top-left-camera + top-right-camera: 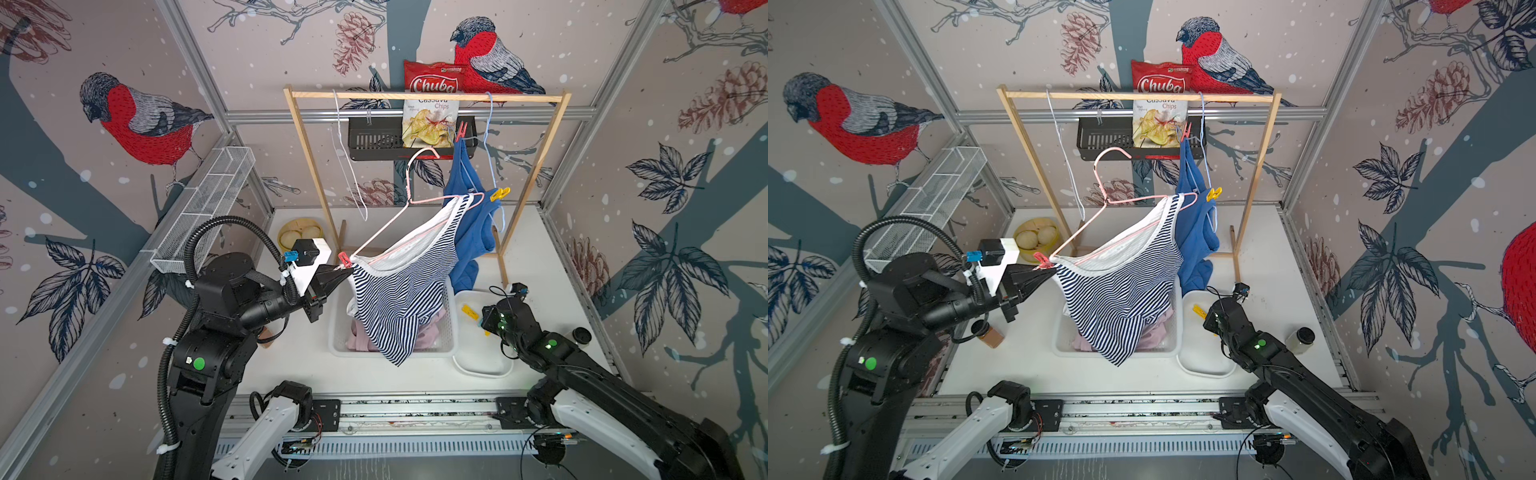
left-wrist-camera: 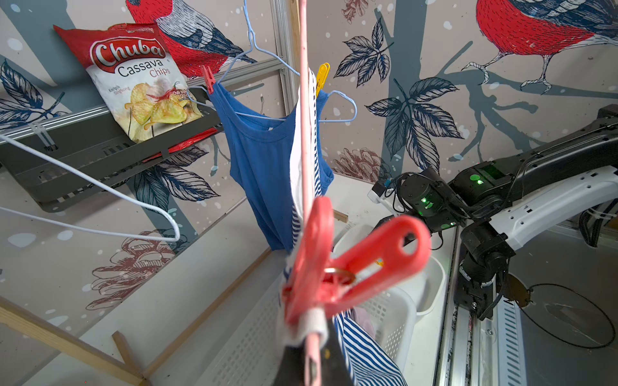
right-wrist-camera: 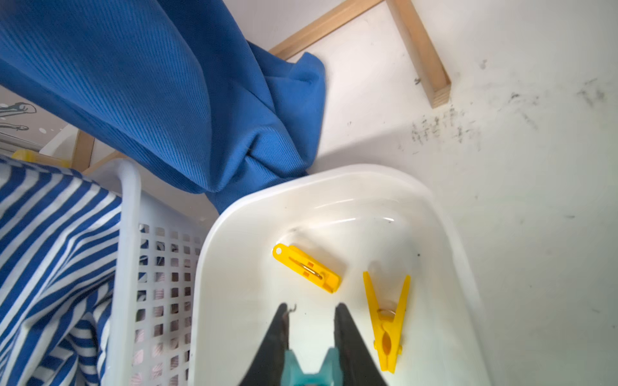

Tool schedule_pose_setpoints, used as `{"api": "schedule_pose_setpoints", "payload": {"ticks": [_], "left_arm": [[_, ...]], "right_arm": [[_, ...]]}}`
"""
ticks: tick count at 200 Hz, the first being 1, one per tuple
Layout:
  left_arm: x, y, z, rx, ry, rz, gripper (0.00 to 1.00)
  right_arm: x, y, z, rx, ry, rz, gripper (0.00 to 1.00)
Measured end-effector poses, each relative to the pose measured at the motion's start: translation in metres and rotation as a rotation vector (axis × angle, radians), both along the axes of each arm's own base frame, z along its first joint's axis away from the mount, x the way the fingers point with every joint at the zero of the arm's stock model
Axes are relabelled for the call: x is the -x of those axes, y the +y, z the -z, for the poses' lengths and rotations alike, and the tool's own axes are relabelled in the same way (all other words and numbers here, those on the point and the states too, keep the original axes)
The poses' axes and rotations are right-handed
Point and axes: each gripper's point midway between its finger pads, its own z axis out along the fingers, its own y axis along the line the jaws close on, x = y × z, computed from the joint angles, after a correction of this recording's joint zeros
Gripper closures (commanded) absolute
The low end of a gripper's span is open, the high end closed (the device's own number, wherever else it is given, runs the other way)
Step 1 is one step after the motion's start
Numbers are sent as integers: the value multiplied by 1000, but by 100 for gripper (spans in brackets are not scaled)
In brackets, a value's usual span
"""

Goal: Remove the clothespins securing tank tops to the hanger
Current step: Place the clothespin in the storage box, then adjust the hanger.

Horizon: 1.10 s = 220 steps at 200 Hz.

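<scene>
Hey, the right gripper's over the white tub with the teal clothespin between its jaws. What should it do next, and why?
Probably close the right gripper so the teal clothespin can be carried up to the clothes. It hangs directly over the white tub, where two yellow clothespins already lie.

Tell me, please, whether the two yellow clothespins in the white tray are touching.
Apart: the right wrist view shows bare white tray between the sideways yellow clothespin and the V-shaped yellow clothespin.
</scene>
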Motion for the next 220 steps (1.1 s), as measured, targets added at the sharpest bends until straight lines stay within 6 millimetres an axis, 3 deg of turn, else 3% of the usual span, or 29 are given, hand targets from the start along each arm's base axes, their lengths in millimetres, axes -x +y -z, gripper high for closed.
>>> {"api": "schedule_pose_setpoints", "payload": {"ticks": [12,33,68,86,130,142,164,186,220], "left_arm": [[-1,0,2,-2,7,0,100],[-2,0,8,-5,18,0,100],[-3,-1,12,-6,24,0,100],[-3,-1,13,-6,26,0,100],[-10,-2,22,-13,50,-4,100],[-11,-2,22,-14,53,-6,100],[-13,-1,24,-17,57,-14,100],[-14,-1,25,-20,60,-20,100],[-16,-1,26,-23,63,-27,100]], "right_arm": [[0,4,2,-11,12,-12,53],[2,5,5,-4,41,-20,46],[-5,13,-30,-25,10,-40,43],[-5,30,-72,-45,-82,-108,43],[26,113,-225,-77,-491,-406,36],[40,140,-255,-45,-585,-477,34],[61,180,-290,52,-739,-585,33],[65,193,-329,80,-876,-591,29],[54,182,-374,69,-1018,-522,26]]}}
